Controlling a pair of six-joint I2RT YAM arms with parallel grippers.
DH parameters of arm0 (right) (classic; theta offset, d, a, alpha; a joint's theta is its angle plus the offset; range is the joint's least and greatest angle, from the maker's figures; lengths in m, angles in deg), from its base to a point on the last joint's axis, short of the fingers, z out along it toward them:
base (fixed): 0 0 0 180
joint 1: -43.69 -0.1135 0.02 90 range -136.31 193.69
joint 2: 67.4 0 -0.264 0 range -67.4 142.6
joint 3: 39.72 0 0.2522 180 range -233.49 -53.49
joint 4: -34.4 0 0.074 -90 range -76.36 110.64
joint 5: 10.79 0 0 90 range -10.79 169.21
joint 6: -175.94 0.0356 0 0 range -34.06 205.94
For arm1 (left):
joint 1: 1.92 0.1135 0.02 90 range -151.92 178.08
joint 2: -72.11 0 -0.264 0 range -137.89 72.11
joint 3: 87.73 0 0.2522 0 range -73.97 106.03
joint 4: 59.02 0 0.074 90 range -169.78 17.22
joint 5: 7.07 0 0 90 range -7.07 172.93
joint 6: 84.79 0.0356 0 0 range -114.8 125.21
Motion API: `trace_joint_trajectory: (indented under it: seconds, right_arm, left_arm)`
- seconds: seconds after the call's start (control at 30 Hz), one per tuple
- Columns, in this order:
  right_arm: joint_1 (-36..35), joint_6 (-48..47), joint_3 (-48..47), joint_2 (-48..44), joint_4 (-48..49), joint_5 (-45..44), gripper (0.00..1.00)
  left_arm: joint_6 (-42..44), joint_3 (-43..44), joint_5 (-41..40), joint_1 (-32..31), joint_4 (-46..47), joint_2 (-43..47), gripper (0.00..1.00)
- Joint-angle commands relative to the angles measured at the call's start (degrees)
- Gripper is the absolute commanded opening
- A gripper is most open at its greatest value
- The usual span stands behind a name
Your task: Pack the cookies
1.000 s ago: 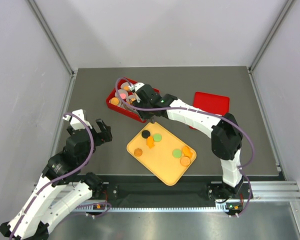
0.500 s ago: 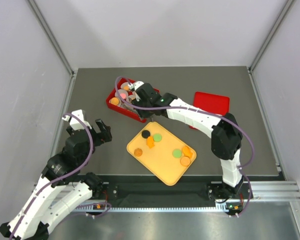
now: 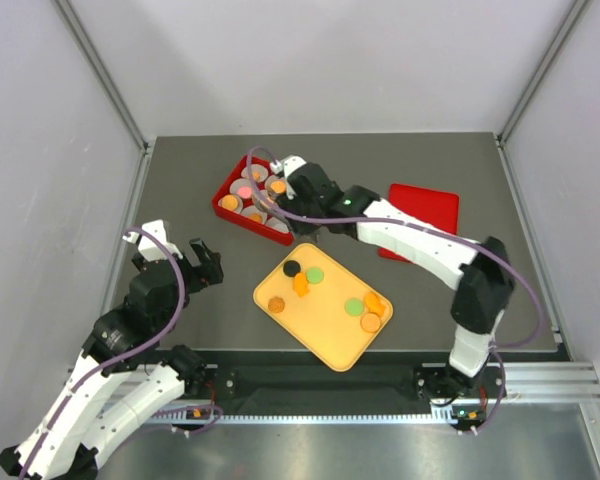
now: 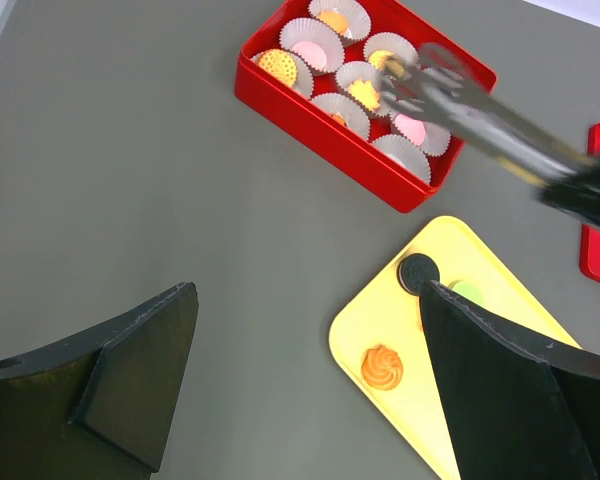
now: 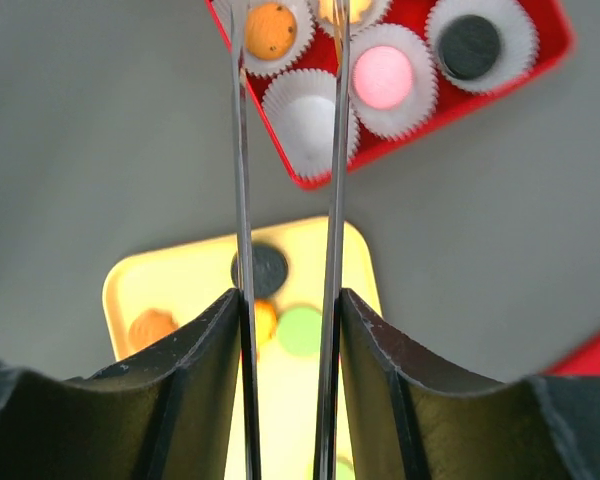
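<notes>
Right now the small round flat cookies [image 3: 315, 274] sit in two places. Several lie loose on the yellow plastic tray [image 3: 325, 335], among them a black disc [image 4: 417, 272] and an orange swirled one [image 4: 382, 367]. Others already rest in white pleated paper cups [image 5: 305, 120] inside the red rectangular box [image 4: 320, 125], including a pink one [image 5: 383, 77].

The right gripper [image 4: 400, 78] reaches its long thin metal blades over the box. The blades run parallel with a narrow gap between them, but their tips are cut off in the wrist view, so I cannot tell whether they pinch a cookie. The left gripper [image 4: 305, 295] hangs over bare table with its jaws spread wide and holds nothing.

These cookies look light, stiff and probably brittle, so a hard squeeze may chip or crumble them. Being flat on a smooth tray, they will likely skid when nudged. The sensible hold is across the rim, on opposite edges, with gentle pressure, keeping each disc level until it is over a cup.
</notes>
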State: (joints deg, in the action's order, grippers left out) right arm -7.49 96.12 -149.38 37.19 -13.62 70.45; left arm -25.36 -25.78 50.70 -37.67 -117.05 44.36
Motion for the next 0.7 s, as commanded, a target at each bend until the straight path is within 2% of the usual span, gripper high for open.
trace_joint_trajectory:
  seconds: [0.0, 0.13, 0.33, 0.67]
  right_arm:
    - [0.7, 1.2, 5.6, -15.5, 0.3, -1.9, 0.42]
    - [0.6, 3.9, 19.7, -26.2, 0.3, -2.4, 0.42]
    - [-0.2, 8.8, 35.0, -38.5, -1.9, -2.9, 0.42]
    - [-5.2, 12.7, 43.0, -41.5, -2.9, -4.2, 0.41]
  left_arm:
    - [-0.3, 0.3, -0.5, -0.2, 0.2, 0.4, 0.97]
    - [-0.3, 0.2, -0.3, -0.2, 0.3, 0.8, 0.97]
    - [-0.3, 0.2, 0.1, -0.2, 0.4, 0.9, 0.97]
    - [-0.1, 0.2, 0.3, -0.1, 0.5, 1.8, 0.97]
